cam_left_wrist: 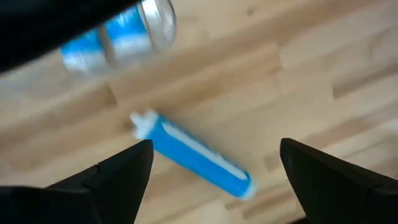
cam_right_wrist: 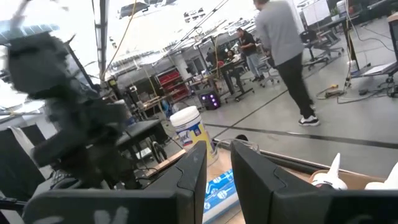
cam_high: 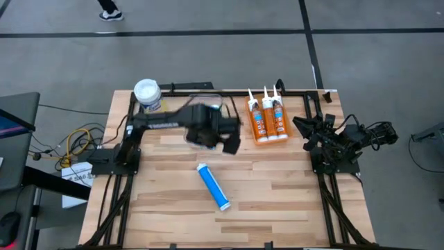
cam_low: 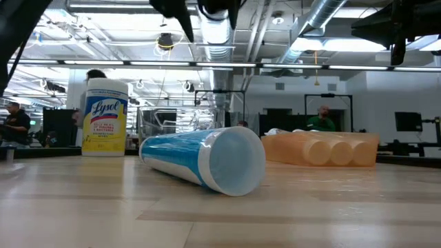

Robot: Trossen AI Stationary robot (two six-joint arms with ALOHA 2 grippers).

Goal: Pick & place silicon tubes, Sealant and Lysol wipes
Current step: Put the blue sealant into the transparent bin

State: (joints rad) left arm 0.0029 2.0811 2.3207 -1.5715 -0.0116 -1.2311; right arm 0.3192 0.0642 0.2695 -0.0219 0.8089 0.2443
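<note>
Wooden table (cam_high: 277, 194), seen from above, is carrying six tubes and one canister.

Wipes canister (cam_high: 147, 94): standing upright at the table's 11 o'clock corner, white lid on top, yellow label showing in the low view (cam_low: 105, 117).

Orange tubes (cam_high: 267, 119): three are lying side by side and touching, at about 1 o'clock from the table's centre, white nozzles pointing toward 12 o'clock.

Blue tube (cam_high: 212, 185): lying on its side alone near the table's centre, slanting from 11 o'clock to 5 o'clock, well apart from the orange tubes. In the low view (cam_low: 203, 160) its round end is facing the camera.

Left gripper (cam_high: 223, 136): hovering above the table, at about 12 o'clock from the blue tube and between the canister and the orange tubes. Its fingers (cam_left_wrist: 121, 174) are standing wide apart in the left wrist view, gripping nothing, with the blue tube (cam_left_wrist: 193, 154) lying on the wood below them.

Right gripper (cam_high: 305, 132): waiting at the table's 3 o'clock edge, just beside the orange tubes. Its fingers (cam_right_wrist: 186, 174) are sitting near each other with a narrow gap, holding nothing.
</note>
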